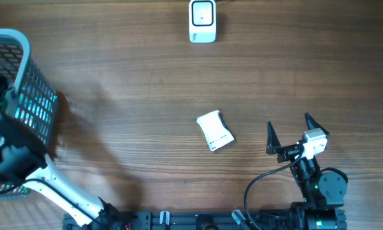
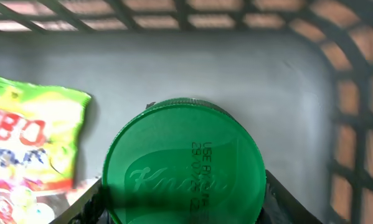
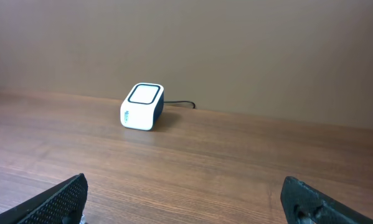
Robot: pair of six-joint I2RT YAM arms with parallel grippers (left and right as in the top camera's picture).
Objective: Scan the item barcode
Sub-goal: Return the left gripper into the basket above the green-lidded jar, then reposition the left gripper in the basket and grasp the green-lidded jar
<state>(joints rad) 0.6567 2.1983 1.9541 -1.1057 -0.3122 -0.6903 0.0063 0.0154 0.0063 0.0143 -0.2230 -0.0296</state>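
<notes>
In the left wrist view a round green lid [image 2: 183, 165] with embossed lettering and a printed date fills the middle: the top of a jar-like item standing in the grey basket [image 2: 205, 68]. My left gripper [image 2: 183, 200] is shut on it, with one finger against each side of the lid. No barcode shows. The white scanner [image 1: 203, 21] stands at the table's far edge, also in the right wrist view as the scanner [image 3: 142, 106]. My right gripper [image 1: 289, 121] rests open and empty at the near right, with bare wood between the jaws of the right gripper [image 3: 183, 186].
The grey mesh basket [image 1: 25, 83] stands at the left edge, with my left arm [image 1: 15, 160] reaching into it. A yellow-green snack bag [image 2: 30, 143] lies beside the jar. A small white packet [image 1: 215, 130] lies on the wood near the middle.
</notes>
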